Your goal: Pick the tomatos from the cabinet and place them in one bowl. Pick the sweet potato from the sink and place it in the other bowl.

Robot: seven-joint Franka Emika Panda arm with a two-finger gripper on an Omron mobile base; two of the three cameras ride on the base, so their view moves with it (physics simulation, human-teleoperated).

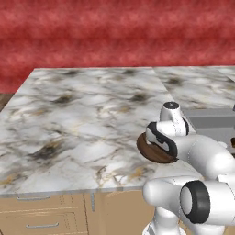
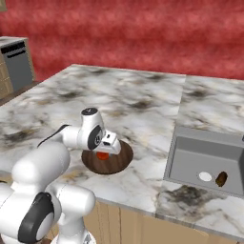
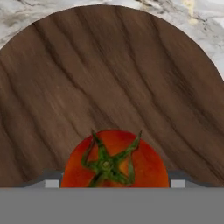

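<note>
My gripper (image 2: 103,151) hangs low over the dark brown wooden bowl (image 2: 119,161), shut on a red tomato (image 3: 114,162) whose green stem faces the hand camera. The fruit fills the gap between the two fingertips (image 3: 51,183) just above the bowl's floor (image 3: 109,78). From the right base view the tomato (image 2: 101,155) peeks out red under the hand. In the left base view my arm covers most of the bowl (image 1: 146,150). A brown sweet potato (image 2: 221,178) lies in the grey sink (image 2: 190,152) beside the drain. The cabinet and the other bowl are out of view.
The marble counter (image 1: 82,114) spreads wide to the left and behind the bowl. The sink basin (image 1: 211,120) is recessed to the right. Tan drawers (image 1: 41,215) run under the counter's front edge. A grey appliance (image 2: 16,62) stands at the far left.
</note>
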